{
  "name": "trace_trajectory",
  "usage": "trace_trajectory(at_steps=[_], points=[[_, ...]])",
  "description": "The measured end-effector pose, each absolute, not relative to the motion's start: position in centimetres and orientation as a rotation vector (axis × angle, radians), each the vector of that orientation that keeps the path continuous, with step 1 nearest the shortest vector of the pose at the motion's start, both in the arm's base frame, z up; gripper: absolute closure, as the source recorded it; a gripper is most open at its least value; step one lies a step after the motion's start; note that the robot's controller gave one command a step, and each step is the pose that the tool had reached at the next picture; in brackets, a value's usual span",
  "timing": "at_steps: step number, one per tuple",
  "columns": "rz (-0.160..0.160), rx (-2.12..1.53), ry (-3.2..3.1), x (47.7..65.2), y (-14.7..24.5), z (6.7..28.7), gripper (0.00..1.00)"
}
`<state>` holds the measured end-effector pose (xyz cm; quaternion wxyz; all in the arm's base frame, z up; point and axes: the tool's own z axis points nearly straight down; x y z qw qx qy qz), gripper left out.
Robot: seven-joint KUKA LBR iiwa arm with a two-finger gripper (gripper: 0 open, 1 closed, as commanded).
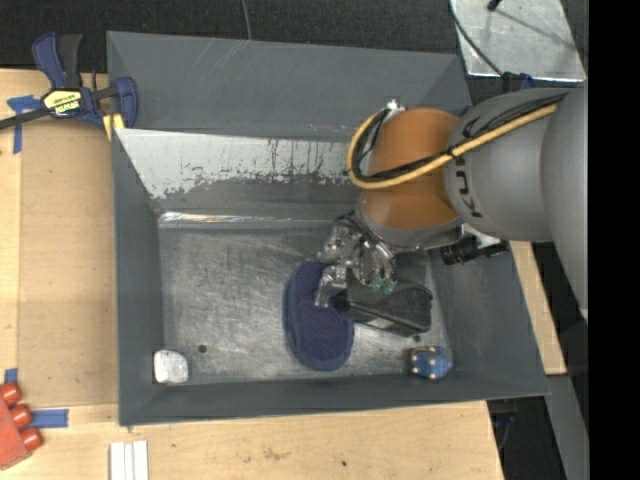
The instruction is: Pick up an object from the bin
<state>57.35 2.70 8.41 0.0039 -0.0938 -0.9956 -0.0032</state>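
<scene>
The fingers [338, 284] are low on the upper right edge of a blue oval pad [316, 326]; released or clenched, I cannot tell. The pad lies flat just below-left of them, long axis running far-to-near. A black block [398, 308] just right of them could snag, or the limp pad could slip.

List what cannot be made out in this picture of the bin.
1. The black flat thing: in the camera view its left end lies under the gripper, so its full shape is hidden.
2. The dark blue oval thing: the gripper covers its upper right edge; contact cannot be told.
3. The small blue round thing, near right corner: too small to name.
4. The small white thing, near left corner: too small to name.
</scene>
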Motion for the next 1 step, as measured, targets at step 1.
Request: trace_trajectory(at_steps=[1], points=[[-0.001,0.268,-3.142,58.16,3.88,21.78,1.00]])
